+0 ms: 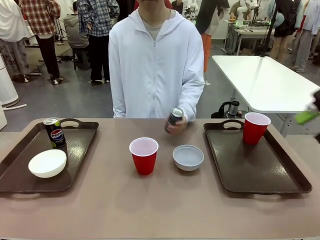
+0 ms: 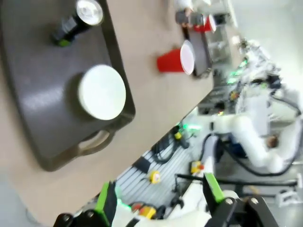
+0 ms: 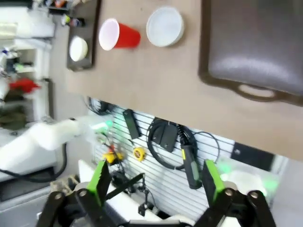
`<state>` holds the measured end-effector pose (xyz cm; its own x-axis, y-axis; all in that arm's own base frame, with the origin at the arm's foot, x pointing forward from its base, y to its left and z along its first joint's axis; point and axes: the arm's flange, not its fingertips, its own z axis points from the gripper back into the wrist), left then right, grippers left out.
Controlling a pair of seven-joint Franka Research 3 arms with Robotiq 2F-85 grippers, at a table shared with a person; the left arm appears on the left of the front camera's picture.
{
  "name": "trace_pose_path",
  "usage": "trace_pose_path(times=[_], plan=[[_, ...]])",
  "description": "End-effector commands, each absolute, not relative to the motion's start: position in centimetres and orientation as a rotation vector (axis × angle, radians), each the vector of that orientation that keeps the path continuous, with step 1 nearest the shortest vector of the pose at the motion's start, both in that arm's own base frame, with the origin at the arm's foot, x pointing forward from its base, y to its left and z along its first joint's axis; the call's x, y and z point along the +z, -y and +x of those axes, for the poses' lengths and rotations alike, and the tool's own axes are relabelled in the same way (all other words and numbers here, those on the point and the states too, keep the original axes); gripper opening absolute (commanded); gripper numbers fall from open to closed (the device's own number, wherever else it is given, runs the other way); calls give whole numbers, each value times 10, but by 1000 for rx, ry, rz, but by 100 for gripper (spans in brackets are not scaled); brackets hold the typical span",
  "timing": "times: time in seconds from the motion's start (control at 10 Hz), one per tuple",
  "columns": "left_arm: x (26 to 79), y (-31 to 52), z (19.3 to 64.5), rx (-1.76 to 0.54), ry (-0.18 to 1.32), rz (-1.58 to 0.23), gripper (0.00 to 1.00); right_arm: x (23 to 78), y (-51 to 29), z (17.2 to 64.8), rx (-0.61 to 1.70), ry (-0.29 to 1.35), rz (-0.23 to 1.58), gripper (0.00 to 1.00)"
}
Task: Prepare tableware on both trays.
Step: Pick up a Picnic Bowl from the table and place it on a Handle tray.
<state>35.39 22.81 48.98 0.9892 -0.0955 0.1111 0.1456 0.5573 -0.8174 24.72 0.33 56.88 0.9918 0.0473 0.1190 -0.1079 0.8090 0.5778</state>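
Tray [image 2: 33, 85] w/ bowl [image 2: 102, 92] + can [image 2: 75, 21]

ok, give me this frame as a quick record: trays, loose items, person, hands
left tray: Pepsi can and bowl on it
right tray: red cup at its far end
table centre: second cup and second bowl, side by side, on neither tray
person: holds other can, tilted, near the far table edge
left hand: open, empty
right hand: open, empty
missing: left tray lacks a cup; right tray lacks a bowl and a can
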Motion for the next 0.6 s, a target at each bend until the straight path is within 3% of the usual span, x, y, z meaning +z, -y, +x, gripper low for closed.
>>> trace_pose_path(times=[0.0, 0.3, 0.5], plan=[[482, -273, 365, -66, 112, -1088, 96, 559, -44, 284, 102, 62, 522, 100], [464, -312, 366, -15, 113, -1164, 96, 533, -121, 328, 107, 153, 280, 100], [456, -315, 368, -17, 102, -1161, 96, 523, -150, 334, 149, 213, 275, 100]])
